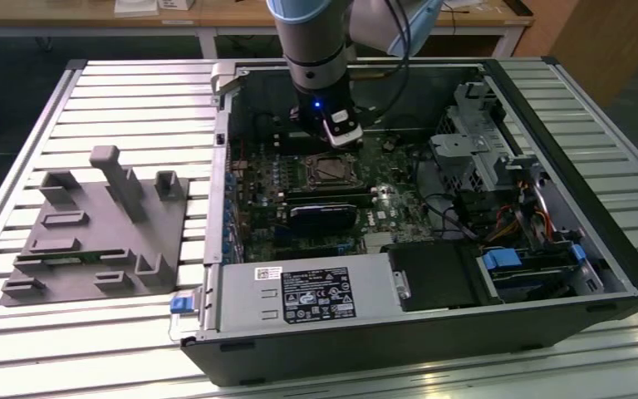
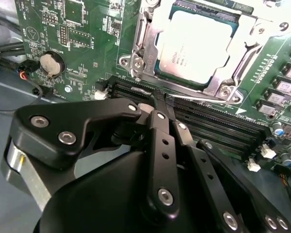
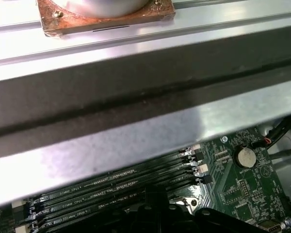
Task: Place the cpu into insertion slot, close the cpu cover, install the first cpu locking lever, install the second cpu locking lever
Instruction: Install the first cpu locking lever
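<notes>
**Jaws at the locking lever.** The jaws are drawn together into a narrow tip. The gripper (image 2: 157, 97) meets the end of a cpu locking lever (image 2: 203, 101), a thin silver rod lying between the insertion slot (image 1: 309, 169) and the memory slots (image 2: 208, 124). Whether the tip pinches or merely presses the rod cannot be told; a closed tip probably suits this tight gap. Just beyond, the cpu (image 2: 196, 46) sits in the slot, with the cpu cover (image 2: 139, 34) folded flat over its edges to clamp it. The computer case (image 1: 352, 349) lies open-side up on the slatted tabletop (image 1: 130, 83), giving the arm access from above. A grey fixture block (image 1: 97, 233) stands at the exterior view's left.
</notes>
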